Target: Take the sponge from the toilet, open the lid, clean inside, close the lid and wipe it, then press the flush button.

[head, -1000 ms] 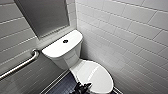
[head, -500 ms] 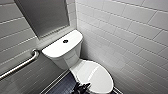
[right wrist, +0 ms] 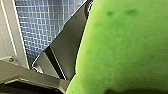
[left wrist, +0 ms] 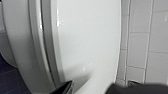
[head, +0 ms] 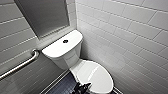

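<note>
The toilet (head: 65, 53) fills the middle of the head view, with its tank toward the upper left against grey tile and its bowl running toward the lower right. The lid (head: 96, 75) lies shut over the bowl, glossy and bare. The sponge (right wrist: 125, 47) is off the toilet. Bright green, it looms against the right wrist camera, and I judge the right tool (right wrist: 100, 86) to be pinching it (its fingers are hard to make out). The left tool (left wrist: 93, 88) shows in its wrist view as two dark tips spread apart, close to the lid's rim. In the head view the dark shape at the bottom centre, just beside the lid's near edge, looks like this same tool. The flush button (head: 65, 41) is a small dark dot in the middle of the tank top.

The step in hand looks like raising the lid. The spread tips should catch under the lid's lip alone, not the seat beneath. They should then swing up slowly in an arc about the hinge by the tank, since the plastic looks slick.
</note>
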`<state>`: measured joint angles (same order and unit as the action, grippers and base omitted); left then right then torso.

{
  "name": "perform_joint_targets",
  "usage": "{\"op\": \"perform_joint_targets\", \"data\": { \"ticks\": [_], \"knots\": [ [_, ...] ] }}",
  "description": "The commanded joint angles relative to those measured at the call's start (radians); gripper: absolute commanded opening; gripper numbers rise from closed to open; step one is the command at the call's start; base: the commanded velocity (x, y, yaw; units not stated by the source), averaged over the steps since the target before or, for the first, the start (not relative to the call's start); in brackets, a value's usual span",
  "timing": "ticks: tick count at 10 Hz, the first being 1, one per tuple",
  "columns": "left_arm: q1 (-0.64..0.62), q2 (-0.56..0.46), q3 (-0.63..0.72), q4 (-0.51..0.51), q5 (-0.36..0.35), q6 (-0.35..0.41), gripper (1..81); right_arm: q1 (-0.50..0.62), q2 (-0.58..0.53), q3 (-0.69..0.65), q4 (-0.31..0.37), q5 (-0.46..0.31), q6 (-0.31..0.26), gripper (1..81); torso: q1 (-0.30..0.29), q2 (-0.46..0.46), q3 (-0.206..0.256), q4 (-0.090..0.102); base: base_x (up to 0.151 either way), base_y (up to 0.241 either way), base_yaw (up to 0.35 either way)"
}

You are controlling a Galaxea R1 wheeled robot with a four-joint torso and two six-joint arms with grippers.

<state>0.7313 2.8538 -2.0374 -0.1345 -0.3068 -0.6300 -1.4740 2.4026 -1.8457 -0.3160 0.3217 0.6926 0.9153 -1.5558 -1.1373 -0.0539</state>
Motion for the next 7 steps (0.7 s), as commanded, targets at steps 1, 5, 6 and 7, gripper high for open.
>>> {"op": "perform_joint_targets", "data": {
  "ticks": [1,5,6,7],
  "knots": [
    [-0.077,-0.030,0.054,0.006,0.058,0.001,81.1,0.000,-0.032,0.014,-0.026,-0.056,-0.001,1.0,0.000,0.000,0.000,0.000,0.000,0.000,0.000],
    [-0.069,-0.036,0.054,0.004,0.060,0.001,81.1,0.002,-0.026,0.014,-0.028,-0.056,-0.001,1.0,0.000,0.000,0.000,0.000,0.000,0.000,0.000],
    [-0.069,-0.034,0.054,0.004,0.060,0.001,81.1,0.002,-0.026,0.014,-0.028,-0.056,-0.001,1.0,0.000,0.000,0.000,0.000,0.000,0.000,0.000],
    [-0.069,-0.030,0.045,0.003,0.058,0.001,81.1,0.002,-0.026,0.014,-0.028,-0.056,-0.001,1.0,0.000,0.000,0.000,0.000,0.000,0.000,0.000]
  ]
}}
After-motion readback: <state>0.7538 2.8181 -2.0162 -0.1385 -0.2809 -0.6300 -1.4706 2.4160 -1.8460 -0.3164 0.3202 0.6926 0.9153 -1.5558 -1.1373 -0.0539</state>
